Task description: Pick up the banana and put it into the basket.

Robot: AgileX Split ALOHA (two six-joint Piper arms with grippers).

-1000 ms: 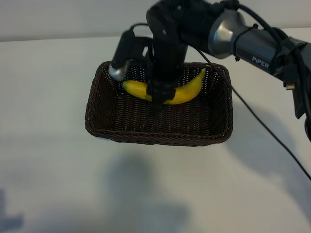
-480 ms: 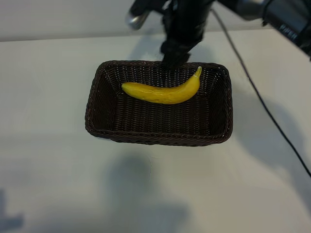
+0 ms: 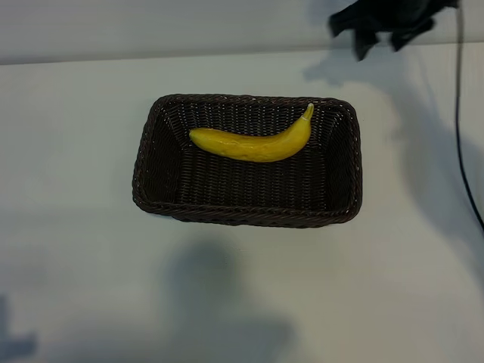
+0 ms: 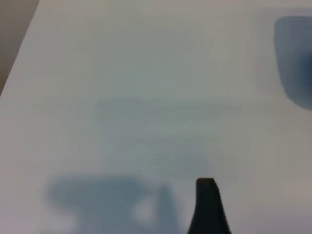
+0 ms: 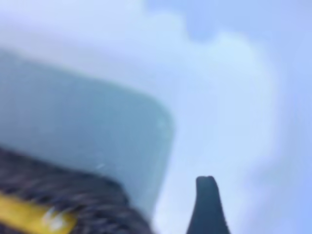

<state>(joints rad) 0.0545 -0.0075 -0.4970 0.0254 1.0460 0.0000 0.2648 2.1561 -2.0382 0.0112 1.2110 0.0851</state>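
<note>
Exterior view: we see no brand, label or writing anywhere. The largest thing is the pale surface [image 3: 83, 249], carrying soft grey shadows near its front edge and at its right side. On it, a little behind the middle, sits the basket [image 3: 155, 170], dark brown wicker with a braided rim, whole and uncovered. The banana [image 3: 253, 142] lies flat inside, in the half of the basket farther from the camera, its length running along that long wall, its stem tip turned up towards the far right corner.

At the top right we see the right pincer [image 3: 376, 38], well apart from the basket and clear of the rim. It is cut off by the picture's upper edge, so we make out only dark lobes and two short prongs standing apart; it is released and grasps nothing. A thin black cable [image 3: 458, 136] runs down the right side and leaves at the edge.

In the right wrist view one dark finger [image 5: 207, 204] shows, with a smeared strip of wicker and yellow in a corner; the rest is too blurred for us to read.

In the left wrist view we see one finger [image 4: 208, 207] of the left pincer over bare surface and shadow; its second finger is out of frame, its jaws standing apart and holding nothing.
</note>
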